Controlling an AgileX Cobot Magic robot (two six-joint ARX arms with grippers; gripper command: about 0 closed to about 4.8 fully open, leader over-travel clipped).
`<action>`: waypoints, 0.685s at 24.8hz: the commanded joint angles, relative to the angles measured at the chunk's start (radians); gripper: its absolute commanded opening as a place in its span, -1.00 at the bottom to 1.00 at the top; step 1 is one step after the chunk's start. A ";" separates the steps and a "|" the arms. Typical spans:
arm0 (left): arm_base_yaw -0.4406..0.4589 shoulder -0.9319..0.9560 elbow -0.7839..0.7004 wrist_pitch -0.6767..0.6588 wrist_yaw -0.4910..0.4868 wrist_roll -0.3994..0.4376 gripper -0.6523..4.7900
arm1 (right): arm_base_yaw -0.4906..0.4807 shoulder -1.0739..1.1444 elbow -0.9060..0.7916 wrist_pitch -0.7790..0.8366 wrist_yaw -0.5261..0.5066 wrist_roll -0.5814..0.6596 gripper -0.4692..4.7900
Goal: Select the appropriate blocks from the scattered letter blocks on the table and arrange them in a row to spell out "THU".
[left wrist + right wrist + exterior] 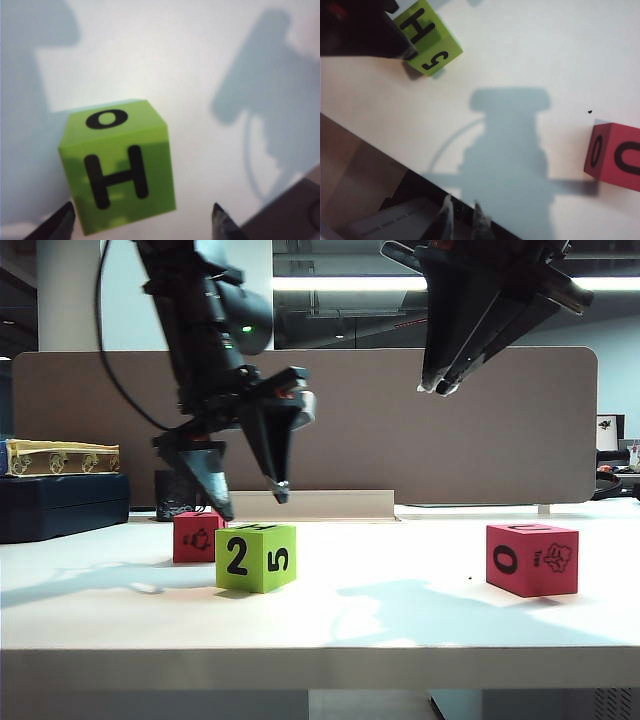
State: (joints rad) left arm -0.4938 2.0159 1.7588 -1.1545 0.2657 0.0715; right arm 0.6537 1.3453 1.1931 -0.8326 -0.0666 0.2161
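the left gripper (pixel 142 222), jaws spread, is hovering over the lime green h block (pixel 117 167); light, squashy foam, likely best pinched on opposite flat sides. the right gripper (pixel 461 214), jaws pressed together, is hanging high.

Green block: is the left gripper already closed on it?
No. The left gripper hangs open above the green block, fingertips clear of its sides in the left wrist view.

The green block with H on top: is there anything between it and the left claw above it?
Nothing visible. The left claw hangs open just above the green block, one finger to each side, with only air between. The red block stands behind, apart from that path. The right claw is shut, high on the other side.
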 commanded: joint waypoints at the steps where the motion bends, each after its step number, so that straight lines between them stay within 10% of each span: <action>1: -0.035 -0.002 0.001 0.028 -0.145 -0.001 0.50 | 0.001 -0.003 0.005 -0.023 0.001 0.005 -0.62; 17: -0.069 0.001 -0.013 0.076 -0.099 -0.056 0.51 | 0.001 -0.003 0.005 -0.035 0.002 0.005 -0.62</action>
State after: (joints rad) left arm -0.5560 2.0174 1.7500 -1.0821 0.1463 0.0242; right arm 0.6537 1.3453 1.1934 -0.8742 -0.0666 0.2172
